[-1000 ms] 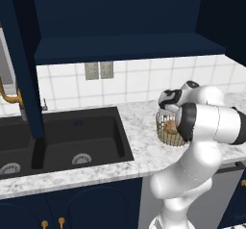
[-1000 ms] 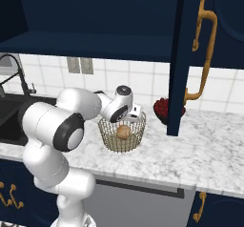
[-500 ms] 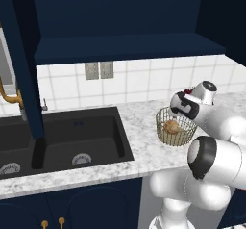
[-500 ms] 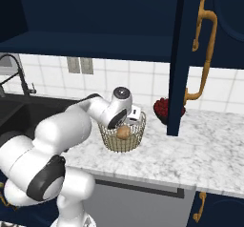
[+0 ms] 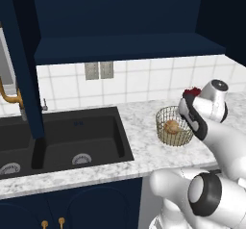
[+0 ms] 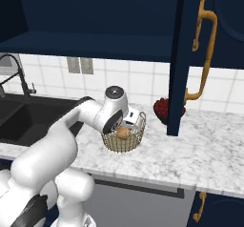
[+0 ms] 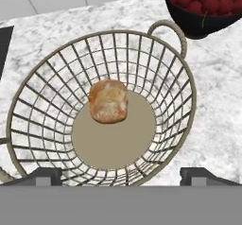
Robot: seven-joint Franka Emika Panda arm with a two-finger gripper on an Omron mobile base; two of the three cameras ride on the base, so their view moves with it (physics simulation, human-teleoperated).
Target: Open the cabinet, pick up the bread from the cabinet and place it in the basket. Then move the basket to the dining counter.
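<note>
Bread point(image 7: 108, 101) lies in the basket point(image 7: 42, 77), on the table right of the sink point(image 5: 67, 136). My hand point(image 7: 120, 176) hangs just above — fingers apart, holding nothing. Next I must grip the basket's rim, directly below me.

Bread point(image 7: 108, 100): one was counted — inside the basket
Basket point(image 7: 182, 84): one
Bowl of red fruit point(image 7: 203, 6): one — at the basket's 1 o'clock
Sink basins point(image 5: 77, 136): two
Wall outlets point(image 5: 98, 70): two
</note>
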